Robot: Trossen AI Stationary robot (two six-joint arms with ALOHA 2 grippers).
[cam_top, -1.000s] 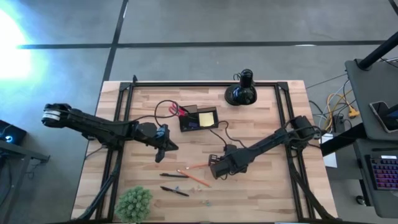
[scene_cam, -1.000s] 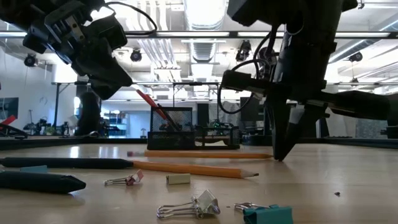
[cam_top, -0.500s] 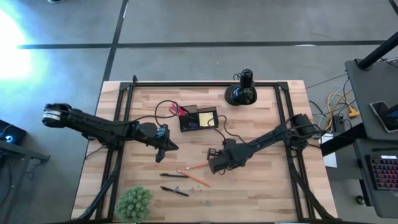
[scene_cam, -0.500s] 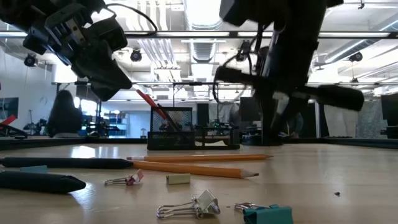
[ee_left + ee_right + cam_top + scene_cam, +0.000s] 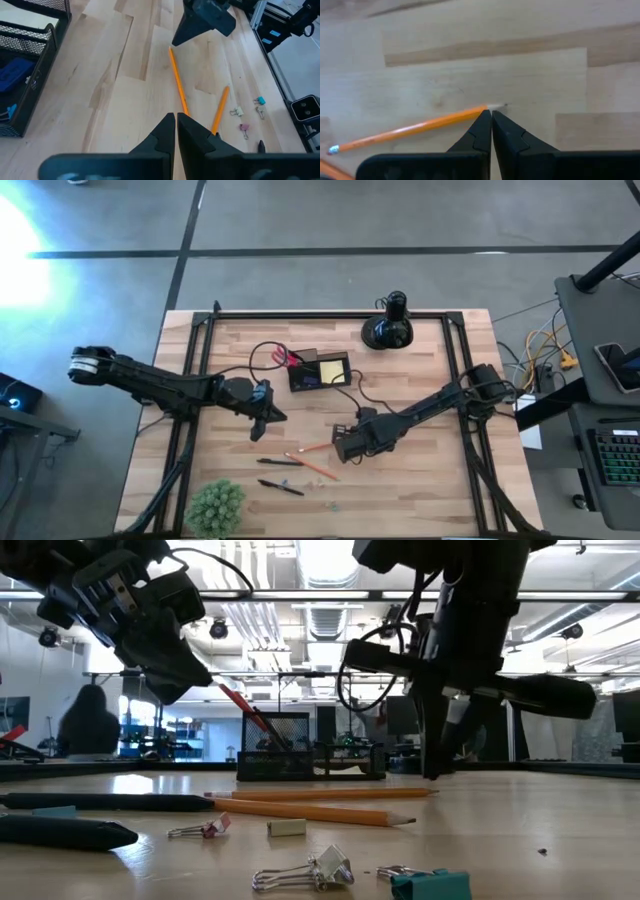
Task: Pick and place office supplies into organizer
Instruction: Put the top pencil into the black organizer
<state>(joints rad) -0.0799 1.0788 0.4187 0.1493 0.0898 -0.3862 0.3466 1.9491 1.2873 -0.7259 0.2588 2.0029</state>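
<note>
Your right gripper (image 5: pixel 491 116) — fingers pressed together, empty — hovers over the long orange wooden pencil's (image 5: pixel 410 128) tip; left gripper (image 5: pixel 176 121) unchanged, clenched.

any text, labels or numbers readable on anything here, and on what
None can be read.
The blue labels on the table frame are too blurred to read.
The yellow sticky-note pad in the organizer looks blank.
The pencils show no legible print.

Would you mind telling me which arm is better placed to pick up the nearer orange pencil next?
The right: its tool sits shut at the tip of the orange pencil, while the left tool hangs farther off.
</note>
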